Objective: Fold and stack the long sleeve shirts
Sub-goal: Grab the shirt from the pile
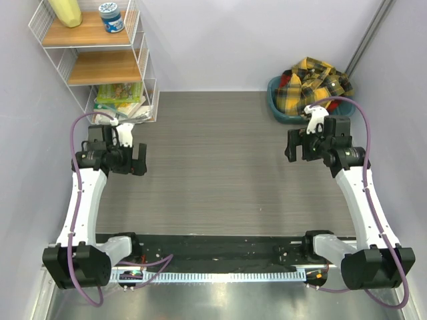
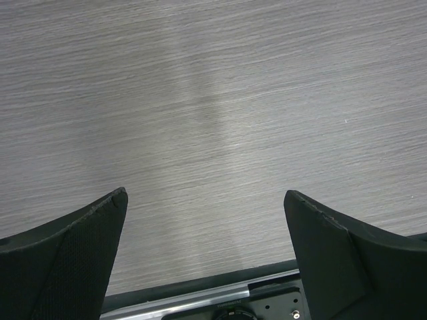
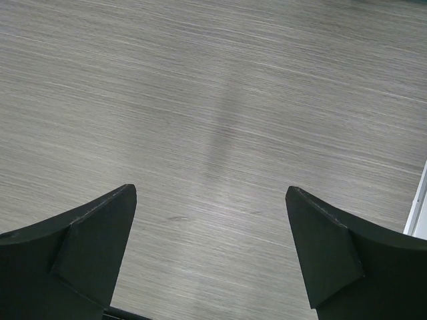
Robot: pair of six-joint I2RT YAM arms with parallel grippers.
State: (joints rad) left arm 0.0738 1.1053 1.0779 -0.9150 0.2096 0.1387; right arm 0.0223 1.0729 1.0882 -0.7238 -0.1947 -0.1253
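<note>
While no shirt has yet been taken out of its container, the task is judged to be at its very start. At the far left, a white wire shelf rack (image 1: 143, 60) is stood against the wall, apart from both arms. The left gripper (image 1: 141, 161) is held above the grey wood-grain table (image 1: 220, 133) with its jaws spread wide and nothing grasped. Only tabletop and the hardware along its edge are seen between its fingers (image 2: 80, 240) in the left wrist view. The right gripper (image 1: 291, 147) is likewise held released and empty over the table, near the teal basin (image 1: 280, 115). The long sleeve shirts (image 1: 313, 80) are heaped, crumpled, in that basin at the far right corner. A yellow-and-black check is plainly seen, but a second shirt cannot be made out with certainty. No garment is laid out, folded or stacked. Every step is therefore left to be done: removal from the basin, flattening, folding and stacking of each shirt.
</note>
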